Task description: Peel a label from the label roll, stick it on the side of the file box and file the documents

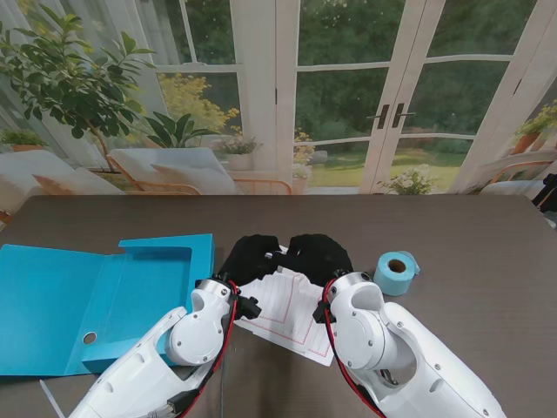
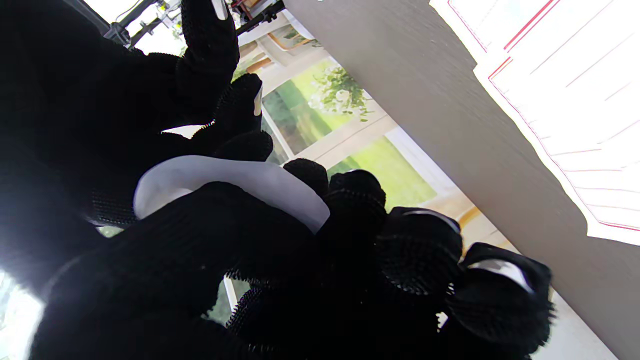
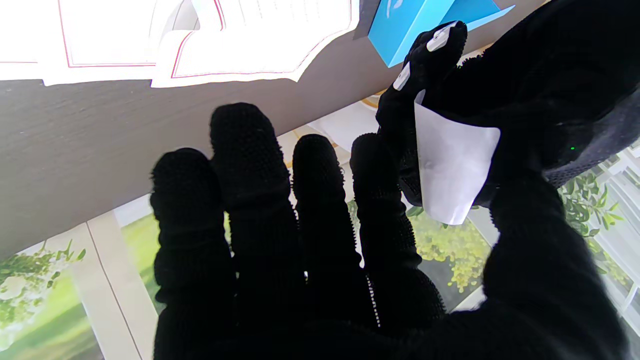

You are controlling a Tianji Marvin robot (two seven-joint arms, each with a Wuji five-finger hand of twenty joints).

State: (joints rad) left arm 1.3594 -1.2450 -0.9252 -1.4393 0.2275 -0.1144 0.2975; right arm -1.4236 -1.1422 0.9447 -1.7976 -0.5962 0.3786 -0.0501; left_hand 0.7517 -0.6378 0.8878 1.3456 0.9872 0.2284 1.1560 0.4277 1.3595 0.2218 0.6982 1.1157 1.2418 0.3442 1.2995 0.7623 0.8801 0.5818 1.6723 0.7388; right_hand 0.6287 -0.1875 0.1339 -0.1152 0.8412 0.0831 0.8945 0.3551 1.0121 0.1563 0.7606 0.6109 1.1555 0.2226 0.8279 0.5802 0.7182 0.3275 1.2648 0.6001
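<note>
Two black-gloved hands meet at the middle of the stand's picture, above the documents. The left hand and the right hand both pinch one white label between them; the right hand's other fingers are spread. Beneath lie the documents (red-ruled sheets, writing too small to read). One blue label roll stands right of centre; one open blue file box lies at lower left on the dark surface.
</note>
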